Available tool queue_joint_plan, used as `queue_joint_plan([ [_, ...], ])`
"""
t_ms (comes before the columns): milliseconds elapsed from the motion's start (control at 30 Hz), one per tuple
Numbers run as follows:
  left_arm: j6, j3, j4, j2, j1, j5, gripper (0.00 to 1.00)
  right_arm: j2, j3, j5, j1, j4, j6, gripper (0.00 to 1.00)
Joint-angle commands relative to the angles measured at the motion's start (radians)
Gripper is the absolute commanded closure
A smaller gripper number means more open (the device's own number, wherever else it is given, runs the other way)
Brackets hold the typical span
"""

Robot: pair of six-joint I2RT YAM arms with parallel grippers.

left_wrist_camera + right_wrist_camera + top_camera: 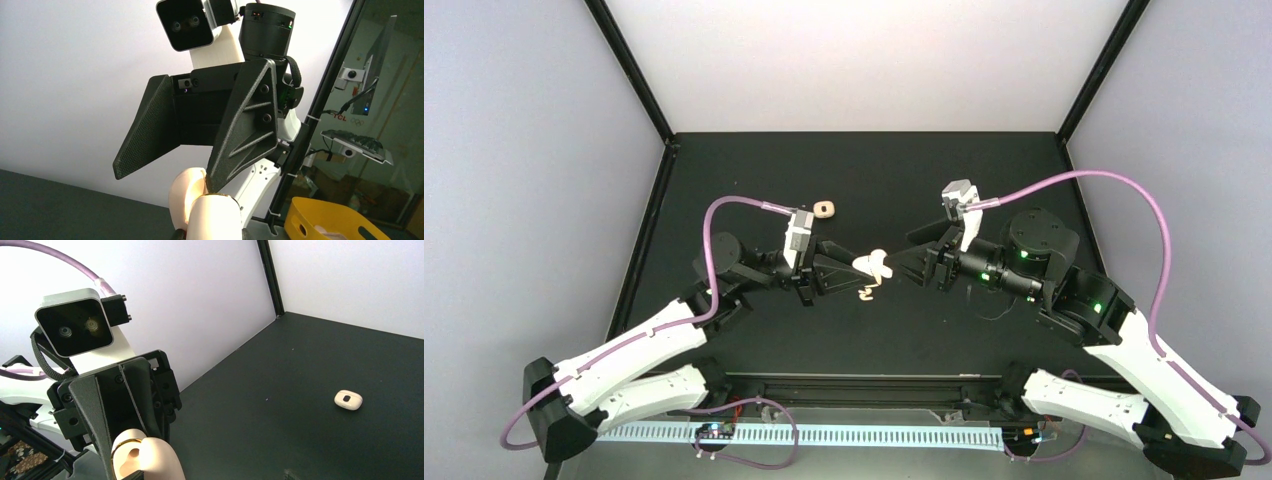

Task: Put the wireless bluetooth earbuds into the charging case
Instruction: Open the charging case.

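My left gripper [852,270] clenched on glossy cream plastic charging case [871,264] [210,212], held off black matte table [984,170]. Case rounded, lid open, gold ring at the seam. My right gripper [167,175] spread wide, ribbed black fingers facing the case, one tip at its lid. Cream comma-shaped earbuds [869,293] lie on table just beside case. Pale pink rounded object, dark spot [348,400], lies well apart. Background print in my left wrist view reads TCL.

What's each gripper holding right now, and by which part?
Left gripper is shut on the charging case, gripping the end nearest it. Right gripper is open, holding nothing.
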Motion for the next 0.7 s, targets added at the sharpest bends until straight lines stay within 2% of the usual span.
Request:
queue_joint_plan([
  [0,-0.017,0.02,0.105,-0.066,-0.019,0.11,0.98,0.003,-0.019,0.109,-0.015,-0.061,-0.002,0.3],
  [233,-0.013,0.03,0.075,-0.059,-0.021,0.083,0.98,0.013,-0.02,-0.017,-0.014,-0.023,-0.009,0.34],
  [667,-0.008,0.062,0.086,-0.031,-0.032,0.056,0.98,0.03,-0.029,-0.081,-0.015,0.011,-0.004,0.61],
])
